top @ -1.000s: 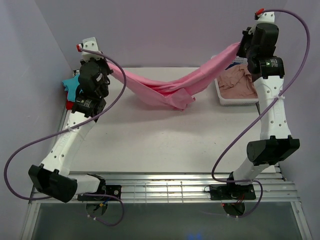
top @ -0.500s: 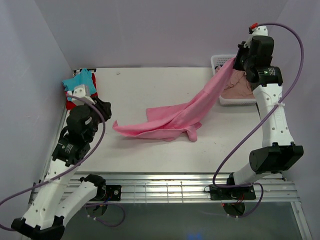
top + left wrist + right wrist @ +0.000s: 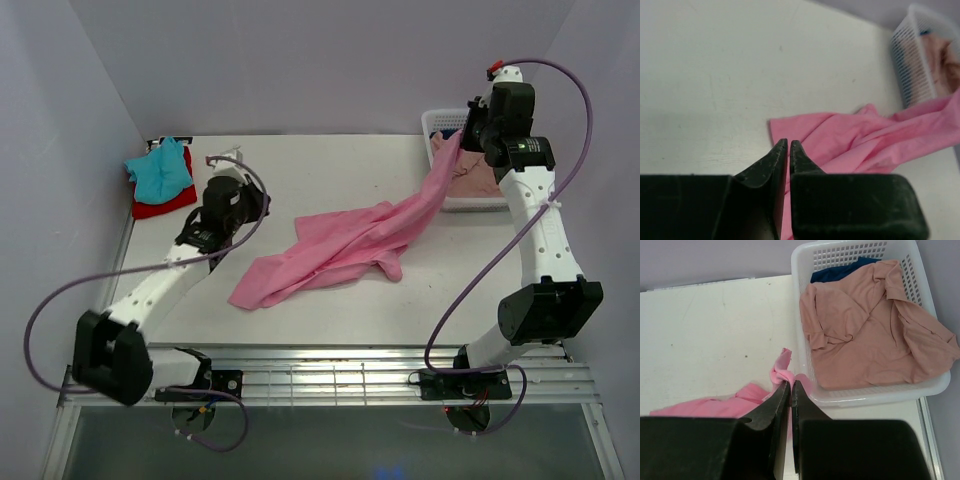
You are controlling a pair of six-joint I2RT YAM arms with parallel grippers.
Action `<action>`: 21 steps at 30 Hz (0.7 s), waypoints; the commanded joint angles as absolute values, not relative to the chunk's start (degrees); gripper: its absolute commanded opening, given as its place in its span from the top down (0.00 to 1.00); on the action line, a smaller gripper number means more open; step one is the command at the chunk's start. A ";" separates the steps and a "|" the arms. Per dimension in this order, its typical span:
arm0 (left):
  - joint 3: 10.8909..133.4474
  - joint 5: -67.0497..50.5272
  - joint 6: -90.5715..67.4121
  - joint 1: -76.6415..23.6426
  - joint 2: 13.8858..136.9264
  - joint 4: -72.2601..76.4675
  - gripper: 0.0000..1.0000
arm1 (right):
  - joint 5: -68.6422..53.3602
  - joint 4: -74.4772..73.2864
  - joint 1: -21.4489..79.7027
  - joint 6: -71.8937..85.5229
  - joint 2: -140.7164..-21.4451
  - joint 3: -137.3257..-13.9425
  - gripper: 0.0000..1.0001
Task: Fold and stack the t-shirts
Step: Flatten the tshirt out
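Sprawling rumpled across the middle of the surface in the top view, the bright pink t-shirt rose at one end to the right tool near the white basket, while the left tool hung apart from it. The left wrist view showed that tool's jaws drawn to a slit, gripping nothing, with the shirt's corner just ahead; it probably needed to open wide and pinch that edge low. The right wrist view showed jaws clamped on a pink fold beside the basket rim, a hold worth drawing level to spread the shirt.
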State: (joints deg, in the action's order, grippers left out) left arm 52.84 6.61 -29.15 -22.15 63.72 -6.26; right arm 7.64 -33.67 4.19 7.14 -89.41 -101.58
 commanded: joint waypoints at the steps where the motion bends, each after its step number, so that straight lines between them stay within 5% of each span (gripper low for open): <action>1: 53.78 0.10 -28.56 -22.59 79.22 2.19 0.80 | 7.12 -31.20 4.13 7.47 -88.95 -99.85 0.92; 4: 56.25 -5.52 -28.91 -22.85 84.63 3.95 0.54 | 7.38 -30.76 4.22 7.21 -88.60 -98.27 0.92; 6: 56.77 -5.89 -28.74 -23.64 87.00 5.70 0.47 | 7.21 -30.24 4.31 7.03 -88.68 -96.77 0.92; 21: 64.07 -2.65 -24.52 -23.99 103.09 6.42 0.49 | 5.71 -27.77 5.36 6.77 -89.74 -91.14 0.92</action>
State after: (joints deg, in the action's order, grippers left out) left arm 61.28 -5.02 -26.22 -23.77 101.86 7.53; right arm 6.24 -31.09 5.02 7.09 -89.52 -91.22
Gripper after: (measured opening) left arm 0.512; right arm 0.081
